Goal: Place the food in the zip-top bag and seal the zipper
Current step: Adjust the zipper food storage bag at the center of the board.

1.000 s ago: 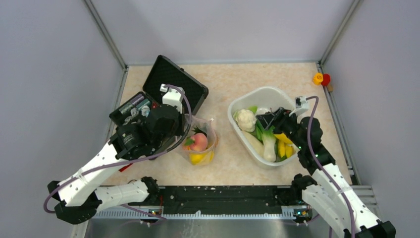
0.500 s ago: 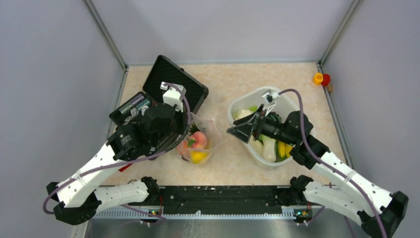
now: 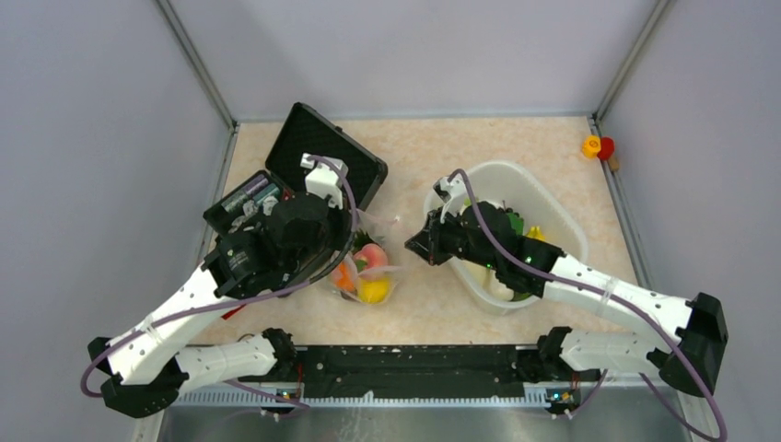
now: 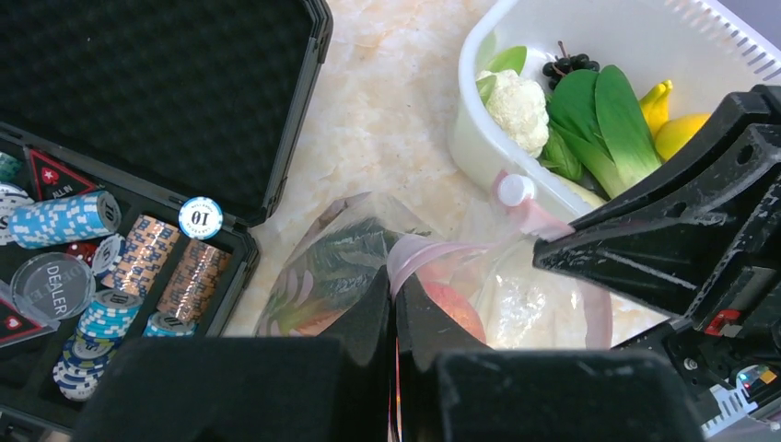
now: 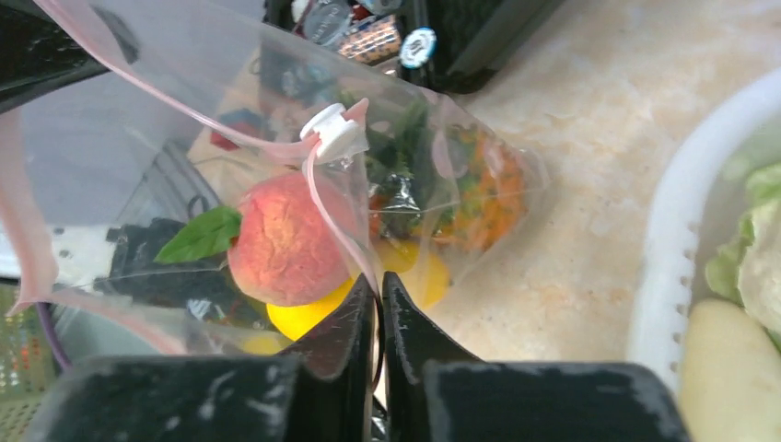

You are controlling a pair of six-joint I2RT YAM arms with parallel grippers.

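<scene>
The zip-top bag (image 3: 370,274), holding a peach (image 5: 281,244), sits on the surface (image 3: 442,147) between the black case (image 4: 166,92) at left and the white tub (image 4: 465,138) at right. The left end effector (image 4: 394,290) and the right end effector (image 5: 378,290) are each pinched narrow on its pink zipper (image 4: 433,249). Chips in the case read "DEALER" (image 4: 51,284) and "10" (image 4: 201,217).

Top: table (image 3: 414,157) seen from above, from the near side.
Left wrist: close, faced toward tub (image 4: 463,138).
Right wrist: close, faced toward bag (image 5: 433,120).
Shared: bag, tub.

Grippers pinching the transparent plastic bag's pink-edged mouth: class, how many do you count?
2. The left gripper pinches the pink zipper strip on the side nearer the open black case; the right gripper pinches it on the side nearer the white oval plastic tub.
</scene>
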